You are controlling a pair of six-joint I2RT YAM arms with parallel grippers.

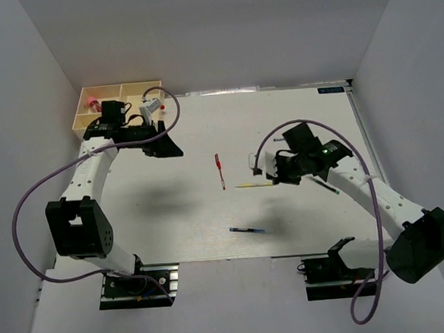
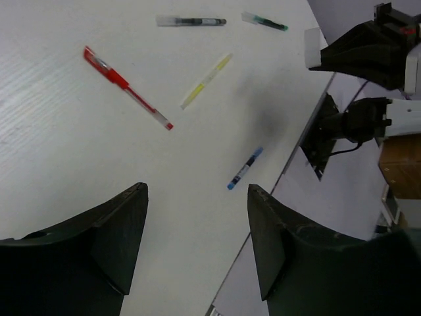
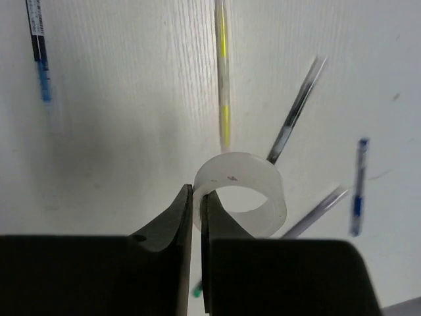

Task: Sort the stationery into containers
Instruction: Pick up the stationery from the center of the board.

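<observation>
My right gripper [image 3: 196,194] is shut on the wall of the whitish tape ring [image 3: 253,171], holding it above the table right of centre [image 1: 257,164]. Below it lie a yellow-green pen [image 3: 223,79], a dark pen [image 3: 296,112] and a blue pen [image 3: 357,187]. My left gripper [image 2: 197,189] is open and empty, hovering just right of the cream tray [image 1: 95,91] at the back left. A pink cylinder [image 1: 92,104] sits in the tray's left compartment. A red pen [image 1: 220,171] and another blue pen [image 1: 247,230] lie mid-table.
The white camera on the left wrist shows in front of the tray's right end, beside the left arm's purple cable. White walls enclose the table on three sides. The left wrist view also shows a clear-capped dark pen [image 2: 191,21] and a green-tipped pen [image 2: 264,22] lying far off.
</observation>
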